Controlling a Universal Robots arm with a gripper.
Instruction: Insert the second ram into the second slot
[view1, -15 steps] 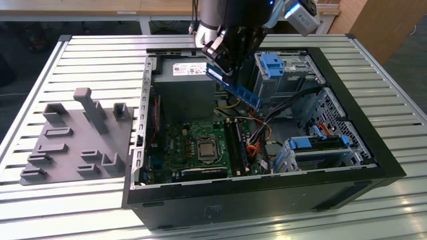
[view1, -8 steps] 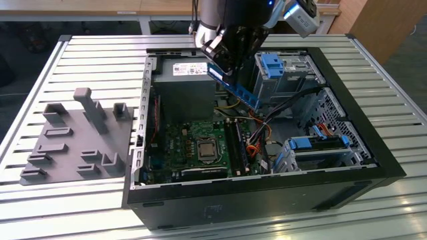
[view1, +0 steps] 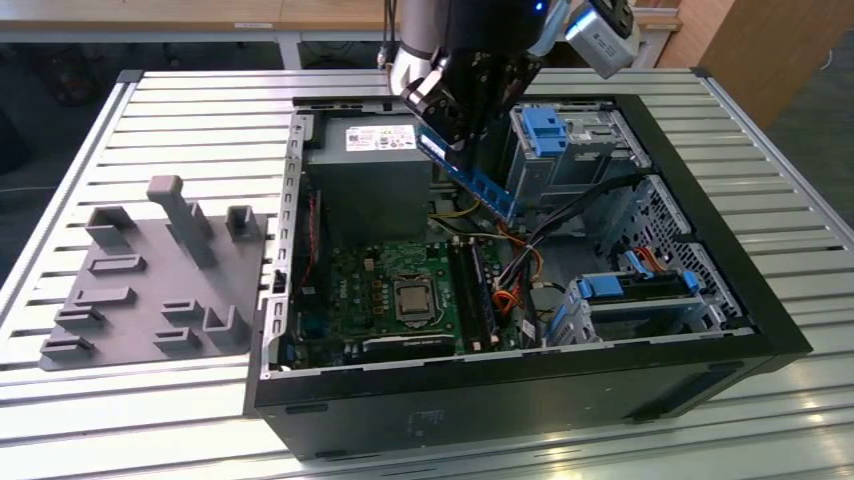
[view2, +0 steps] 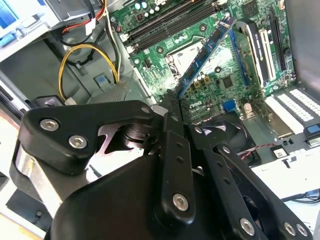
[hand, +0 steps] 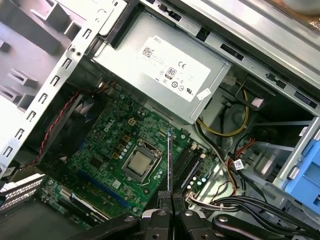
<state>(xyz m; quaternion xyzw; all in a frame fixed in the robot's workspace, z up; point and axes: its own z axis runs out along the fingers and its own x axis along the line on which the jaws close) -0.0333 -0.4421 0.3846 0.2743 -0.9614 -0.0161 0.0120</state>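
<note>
Several loose cables (view1: 523, 243) and a blue latch (view1: 545, 128) crowd the open computer case (view1: 750, 300) on the tabletop (view1: 200, 110), pincer (view1: 447, 122) clamped narrow on the second ram (view1: 475, 180), tilted above the motherboard (view1: 380, 290).

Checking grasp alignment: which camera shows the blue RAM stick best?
The second wrist view: the long, thin blue circuit-board stick shows its flat face, pinched near its middle by the black hand. The exterior view shows it tilted above the open black computer case; the first wrist view shows it edge-on.
</note>
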